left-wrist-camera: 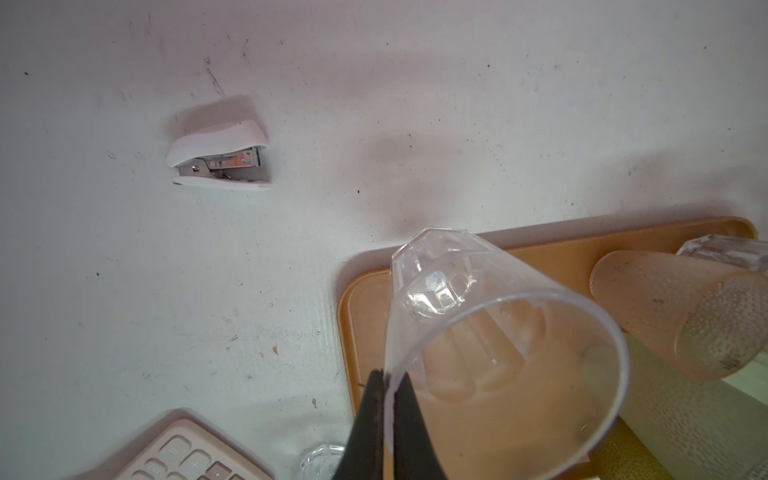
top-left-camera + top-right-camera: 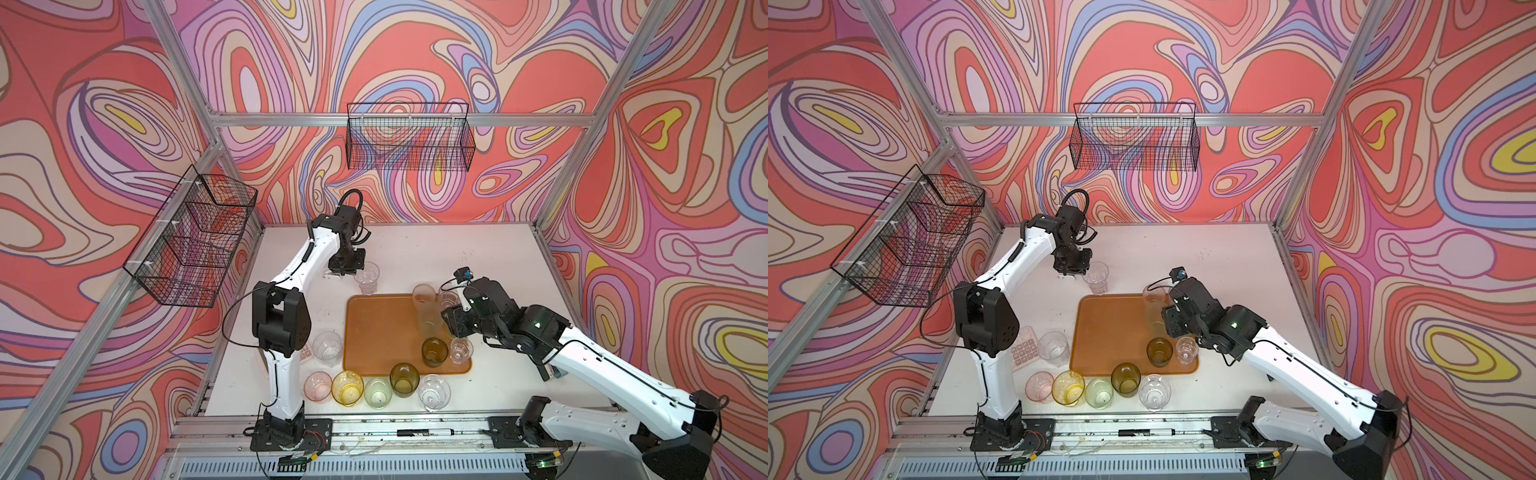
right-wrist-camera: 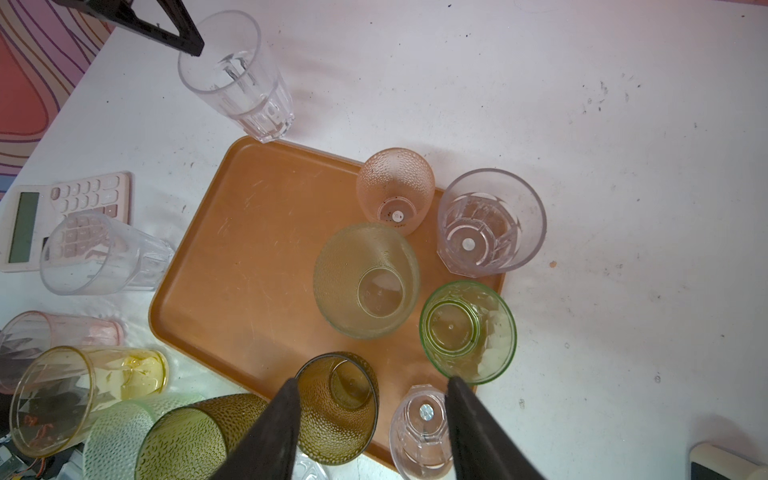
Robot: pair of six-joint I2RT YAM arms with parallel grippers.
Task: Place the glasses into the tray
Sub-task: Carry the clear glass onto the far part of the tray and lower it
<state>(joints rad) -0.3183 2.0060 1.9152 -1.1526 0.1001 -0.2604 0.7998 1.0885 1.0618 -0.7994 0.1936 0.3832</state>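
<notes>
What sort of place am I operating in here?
Probably a staged robot test cell, not a real kitchen: silver aluminium frame beams, swirly pink-and-red printed walls, black wire baskets hung on the frame.

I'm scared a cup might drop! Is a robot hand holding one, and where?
The left gripper pinches the clear glass at its rim; the right gripper is open, holding nothing.

Left claw (image 2: 1080, 272) at the rim of a clear glass (image 2: 1097, 277), just beyond the orange tray (image 2: 1108, 332).
</notes>
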